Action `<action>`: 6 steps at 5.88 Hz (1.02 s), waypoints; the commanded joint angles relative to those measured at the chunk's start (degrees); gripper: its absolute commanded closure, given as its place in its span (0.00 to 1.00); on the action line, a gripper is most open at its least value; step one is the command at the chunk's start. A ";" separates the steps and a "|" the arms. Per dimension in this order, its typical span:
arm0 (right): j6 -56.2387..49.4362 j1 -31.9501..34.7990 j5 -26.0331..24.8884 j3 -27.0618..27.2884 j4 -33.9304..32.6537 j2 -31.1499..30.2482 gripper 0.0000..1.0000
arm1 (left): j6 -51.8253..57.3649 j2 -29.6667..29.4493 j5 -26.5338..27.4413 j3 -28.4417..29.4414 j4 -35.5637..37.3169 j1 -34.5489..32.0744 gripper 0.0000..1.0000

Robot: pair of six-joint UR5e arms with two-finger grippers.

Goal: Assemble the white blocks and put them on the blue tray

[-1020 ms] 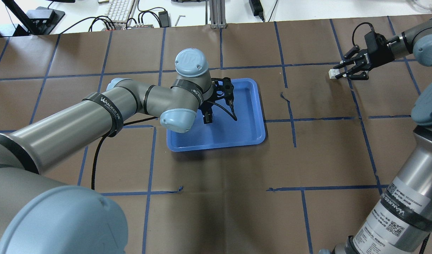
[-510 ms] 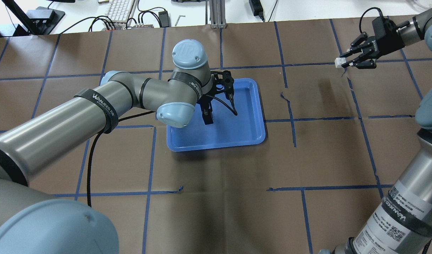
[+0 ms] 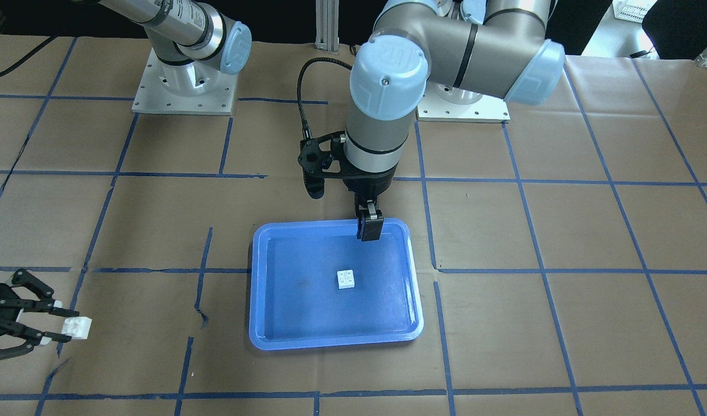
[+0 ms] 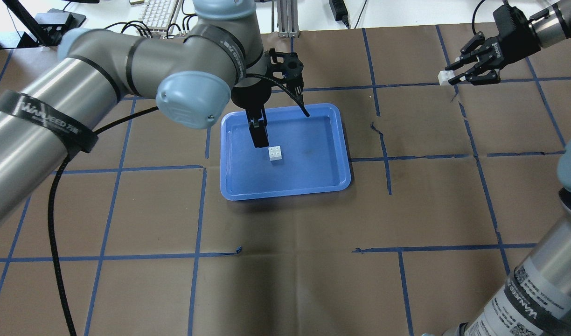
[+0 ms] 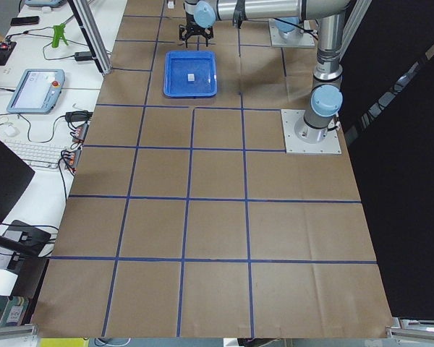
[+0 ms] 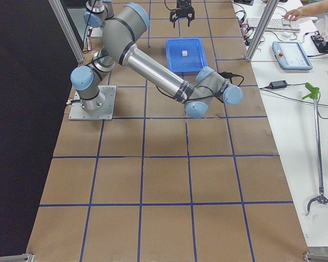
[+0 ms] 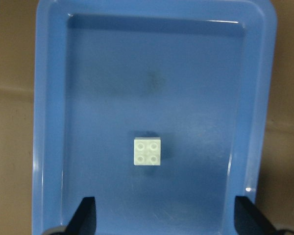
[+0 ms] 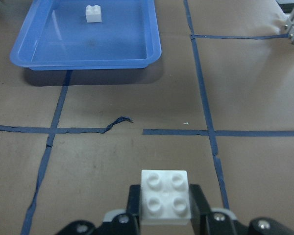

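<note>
One white block (image 4: 275,153) lies studs up on the floor of the blue tray (image 4: 285,193), also in the front view (image 3: 346,279) and the left wrist view (image 7: 148,152). My left gripper (image 4: 259,134) hangs open and empty above the tray, just beside and above this block; its fingertips (image 7: 88,215) stand wide apart. My right gripper (image 4: 453,78) is far to the tray's right, above the table, shut on the second white block (image 4: 446,77), which also shows in the right wrist view (image 8: 165,196) and the front view (image 3: 76,327).
Brown paper with a blue tape grid (image 4: 388,158) covers the table. A keyboard and cables (image 4: 159,18) lie beyond the far edge. The left arm's elbow (image 4: 192,100) hangs over the tray's left side. The tray also shows in the right wrist view (image 8: 88,62).
My left gripper has let go of the block in the tray and risen back from it, so the block now shows. My right gripper has lifted its block higher and farther away.
</note>
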 commanded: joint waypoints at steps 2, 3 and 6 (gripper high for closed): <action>2.21 9.94 3.47 12.61 -6.51 -6.88 0.70 | -14.66 8.46 0.13 2.09 -12.26 2.52 0.00; 8.23 12.85 5.50 16.48 -13.69 -7.07 0.70 | -25.28 9.94 0.48 1.40 -12.26 4.87 0.00; 25.10 22.95 5.79 25.11 -36.44 -6.46 0.69 | -66.31 13.12 0.39 0.78 -11.47 9.99 0.00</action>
